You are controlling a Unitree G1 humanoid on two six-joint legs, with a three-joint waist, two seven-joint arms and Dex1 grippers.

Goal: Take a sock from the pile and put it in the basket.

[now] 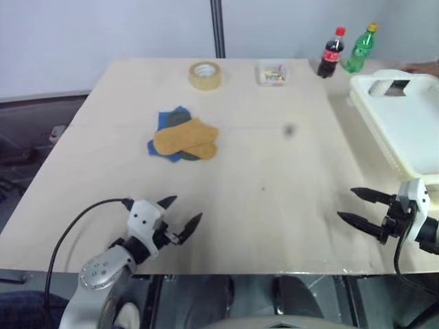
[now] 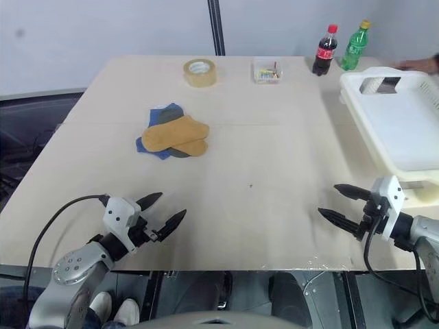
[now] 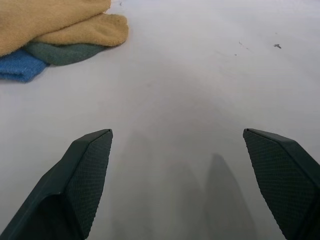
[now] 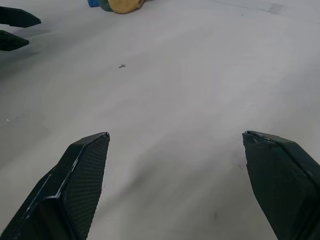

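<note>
Ahead, pile (image 1: 182, 139) well apart from spread, empty left pincer (image 1: 184, 215).

The pile (image 1: 182, 139) showed mustard yellow socks over dark grey-green and blue ones. At its three o'clock, the basket (image 1: 405, 130) was plain white. At twelve o'clock lay a tan tape roll (image 1: 205, 75). The table (image 1: 274, 205) was pale beige. Both the left gripper (image 1: 180, 216) and the right gripper (image 1: 358, 206) had black fingers.
</note>
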